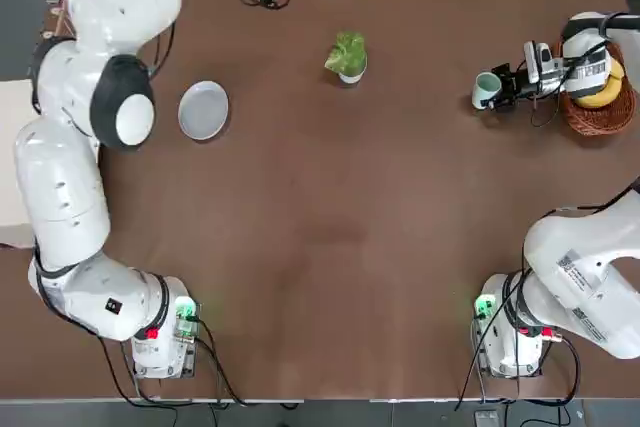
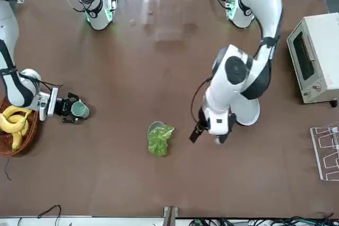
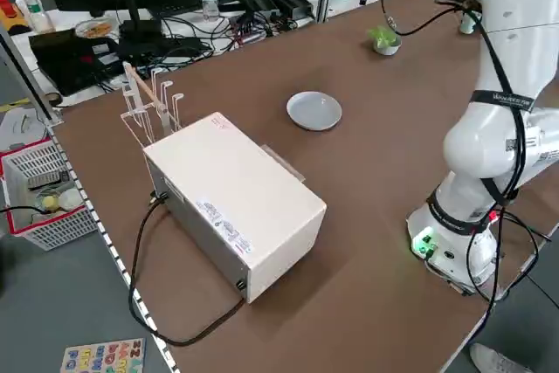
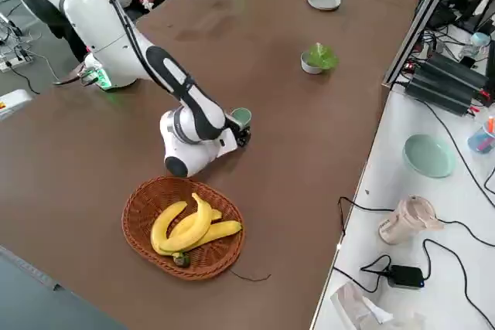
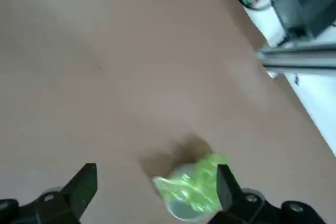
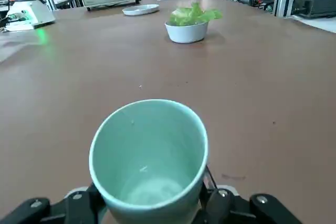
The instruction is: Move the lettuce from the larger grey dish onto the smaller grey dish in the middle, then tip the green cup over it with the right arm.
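Note:
The lettuce (image 1: 347, 52) lies in the smaller grey dish (image 1: 351, 73) at the far middle of the table, also seen in the front view as lettuce (image 2: 160, 140). The larger grey dish (image 1: 203, 110) sits bare to its left. My left gripper (image 2: 206, 137) hangs open above the table between the two dishes; its wrist view looks down on the lettuce (image 5: 197, 184). At the far right my right gripper (image 1: 503, 89) lies level and is shut on the green cup (image 1: 486, 90), whose mouth shows large as the green cup (image 6: 149, 153).
A wicker basket (image 1: 598, 115) of bananas sits just behind the right wrist at the table's right edge. A white toaster oven (image 3: 231, 198) and a wire rack (image 3: 148, 107) stand at the left end. Cables and gear line the far edge.

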Controlling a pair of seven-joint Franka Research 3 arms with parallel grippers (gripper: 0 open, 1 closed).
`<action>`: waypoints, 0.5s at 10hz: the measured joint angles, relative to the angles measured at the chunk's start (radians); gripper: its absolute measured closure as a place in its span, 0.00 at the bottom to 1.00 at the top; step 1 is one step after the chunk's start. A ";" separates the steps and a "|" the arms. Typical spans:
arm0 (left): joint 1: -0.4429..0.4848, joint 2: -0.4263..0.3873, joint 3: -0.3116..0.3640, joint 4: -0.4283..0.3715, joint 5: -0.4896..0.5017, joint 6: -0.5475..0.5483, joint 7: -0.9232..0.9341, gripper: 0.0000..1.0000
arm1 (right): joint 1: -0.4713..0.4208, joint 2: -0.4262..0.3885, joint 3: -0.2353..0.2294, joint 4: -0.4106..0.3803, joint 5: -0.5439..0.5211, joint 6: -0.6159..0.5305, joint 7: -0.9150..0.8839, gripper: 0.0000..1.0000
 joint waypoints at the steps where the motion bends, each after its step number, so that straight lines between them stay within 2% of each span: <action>1: 0.051 -0.083 0.001 -0.087 0.000 -0.024 0.075 0.00 | 0.031 -0.024 0.002 0.002 0.004 0.030 0.050 0.32; 3: 0.171 -0.219 0.001 -0.178 0.000 -0.139 0.245 0.00 | 0.093 -0.084 0.004 0.003 0.026 0.079 0.138 0.32; 5: 0.316 -0.289 0.001 -0.194 -0.056 -0.243 0.493 0.00 | 0.142 -0.129 0.005 0.003 0.041 0.118 0.206 0.32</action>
